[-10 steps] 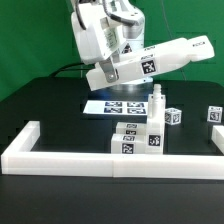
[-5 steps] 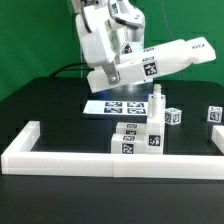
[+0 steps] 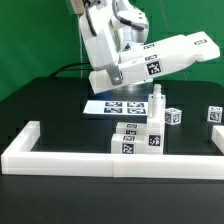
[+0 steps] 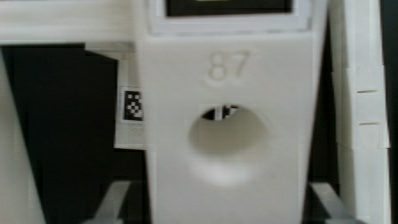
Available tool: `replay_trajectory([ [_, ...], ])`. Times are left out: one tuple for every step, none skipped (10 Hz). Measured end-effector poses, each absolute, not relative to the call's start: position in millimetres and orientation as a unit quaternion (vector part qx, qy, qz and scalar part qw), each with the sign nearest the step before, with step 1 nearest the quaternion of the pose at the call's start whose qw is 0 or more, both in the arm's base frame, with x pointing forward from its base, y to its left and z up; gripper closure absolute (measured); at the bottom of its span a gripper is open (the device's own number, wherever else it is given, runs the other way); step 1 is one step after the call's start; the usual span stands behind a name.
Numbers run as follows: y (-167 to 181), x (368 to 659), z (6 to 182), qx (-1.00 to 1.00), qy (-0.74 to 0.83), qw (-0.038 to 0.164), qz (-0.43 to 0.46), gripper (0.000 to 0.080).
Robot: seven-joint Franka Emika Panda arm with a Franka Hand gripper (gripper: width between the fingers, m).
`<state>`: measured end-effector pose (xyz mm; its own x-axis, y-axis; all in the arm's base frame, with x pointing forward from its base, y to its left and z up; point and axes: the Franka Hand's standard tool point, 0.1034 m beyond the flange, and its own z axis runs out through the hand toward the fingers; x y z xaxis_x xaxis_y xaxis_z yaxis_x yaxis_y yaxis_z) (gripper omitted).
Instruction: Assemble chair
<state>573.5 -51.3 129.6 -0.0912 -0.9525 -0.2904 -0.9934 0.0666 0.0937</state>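
Note:
My gripper (image 3: 119,50) hangs above the table, shut on a long flat white chair slab (image 3: 155,60) that carries a tag and slopes up toward the exterior view's right. In the wrist view that slab (image 4: 228,110) fills the middle, marked "87" with an oval hole, and a finger (image 4: 118,200) presses each long edge; the gripper (image 4: 222,205) straddles it. Under it, a cluster of tagged chair blocks (image 3: 138,137) sits against the front rail, with an upright white peg (image 3: 156,101) rising from it.
The marker board (image 3: 117,108) lies flat behind the cluster. A small tagged cube (image 3: 173,117) and another tagged part (image 3: 214,116) stand to the exterior view's right. A low white border rail (image 3: 100,161) runs along the front and both sides.
The held slab and gripper have shifted slightly toward the exterior view's right. The parts on the table have not moved.

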Motion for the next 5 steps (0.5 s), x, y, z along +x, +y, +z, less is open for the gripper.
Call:
replay_trajectory([
  [-51.2,573.3,129.0,-0.670,0.726,0.075,0.135,0.0509],
  [-51.2,573.0,128.3,-0.670,0.726,0.075,0.135,0.0509],
  [-51.1,572.8,127.7,-0.670,0.726,0.074,0.135,0.0509],
  [-51.1,572.6,127.1,-0.670,0.726,0.074,0.136,0.0509],
  [-51.1,572.4,126.4,-0.670,0.726,0.074,0.136,0.0509],
])
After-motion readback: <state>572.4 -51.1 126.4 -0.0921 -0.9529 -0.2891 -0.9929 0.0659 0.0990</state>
